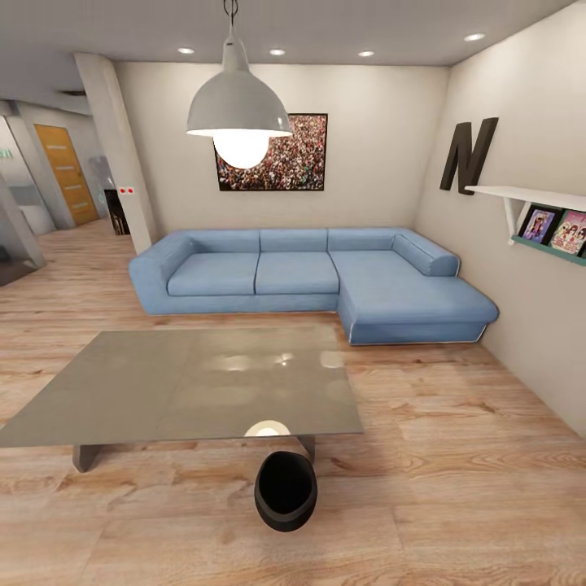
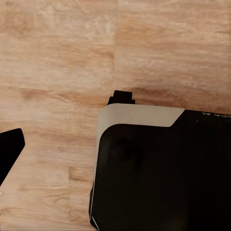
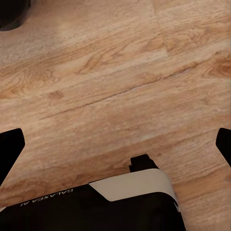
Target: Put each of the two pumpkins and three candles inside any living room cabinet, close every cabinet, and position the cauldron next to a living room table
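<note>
The black cauldron [image 1: 285,491] stands on the wood floor, right by the near edge of the grey glossy table [image 1: 187,382], close to its right front leg. In the right wrist view my right gripper [image 3: 119,144] hangs open over bare floorboards with nothing between its fingers, and a black rounded edge [image 3: 9,14] sits in one corner. In the left wrist view one finger [image 2: 9,149] of my left gripper [image 2: 115,144] stands far out to the side, open and empty. The pumpkins, candles and cabinet are out of view.
A blue corner sofa [image 1: 309,277] lines the far wall behind the table. A pendant lamp [image 1: 238,106] hangs over the table. A wall shelf [image 1: 537,203] juts out on the right. My black base [image 2: 163,173] is below both wrists. Open floor lies right of the table.
</note>
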Available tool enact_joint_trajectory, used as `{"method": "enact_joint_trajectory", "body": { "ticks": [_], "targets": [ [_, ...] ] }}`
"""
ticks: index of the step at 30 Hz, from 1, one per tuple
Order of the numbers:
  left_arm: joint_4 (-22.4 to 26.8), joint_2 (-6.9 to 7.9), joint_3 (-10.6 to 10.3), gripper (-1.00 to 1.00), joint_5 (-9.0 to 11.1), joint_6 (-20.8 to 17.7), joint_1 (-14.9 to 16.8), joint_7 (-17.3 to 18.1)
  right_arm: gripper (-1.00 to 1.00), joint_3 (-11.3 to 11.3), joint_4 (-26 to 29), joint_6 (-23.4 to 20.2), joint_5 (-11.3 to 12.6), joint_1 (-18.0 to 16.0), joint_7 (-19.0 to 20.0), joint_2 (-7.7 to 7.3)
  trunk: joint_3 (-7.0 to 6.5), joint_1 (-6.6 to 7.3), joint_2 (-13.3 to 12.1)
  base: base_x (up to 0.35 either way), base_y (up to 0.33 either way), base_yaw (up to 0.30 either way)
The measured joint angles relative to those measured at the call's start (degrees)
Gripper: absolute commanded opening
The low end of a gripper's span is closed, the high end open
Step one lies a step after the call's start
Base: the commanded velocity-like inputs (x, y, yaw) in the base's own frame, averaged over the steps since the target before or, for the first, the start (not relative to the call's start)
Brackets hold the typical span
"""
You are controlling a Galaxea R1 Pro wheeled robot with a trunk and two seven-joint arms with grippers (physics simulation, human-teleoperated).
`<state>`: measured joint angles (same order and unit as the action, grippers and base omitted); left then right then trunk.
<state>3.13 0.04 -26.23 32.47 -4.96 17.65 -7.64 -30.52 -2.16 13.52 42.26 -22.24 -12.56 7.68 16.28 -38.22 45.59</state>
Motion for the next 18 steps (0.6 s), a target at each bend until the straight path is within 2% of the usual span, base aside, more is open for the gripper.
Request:
{"method": "enact_joint_trajectory", "body": {
  "ticks": [3, 8, 18],
  "targets": [
    [0.0, 0.35, -0.1, 1.00, 0.0, 0.0, -0.1, -0.6, 1.00, 0.0, 0.0, 0.0, 0.0, 0.0, 0.0, 0.00, 0.00, 0.00, 0.0, 0.000, 0.000, 0.000],
    [0.0, 1.81, 0.0, 1.00, 0.5, 0.0, -0.2, -0.4, 1.00, 0.0, 0.0, 0.0, 0.0, 0.0, 0.0, 0.00, 0.00, 0.00, 0.0, 0.000, 0.000, 0.000],
    [0.0, 2.08, 0.1, 1.00, 0.5, 0.1, -0.5, -0.3, 1.00, 0.0, 0.0, 0.0, 0.0, 0.0, 0.0, 0.00, 0.00, 0.00, 0.0, 0.000, 0.000, 0.000]
  ]
}}
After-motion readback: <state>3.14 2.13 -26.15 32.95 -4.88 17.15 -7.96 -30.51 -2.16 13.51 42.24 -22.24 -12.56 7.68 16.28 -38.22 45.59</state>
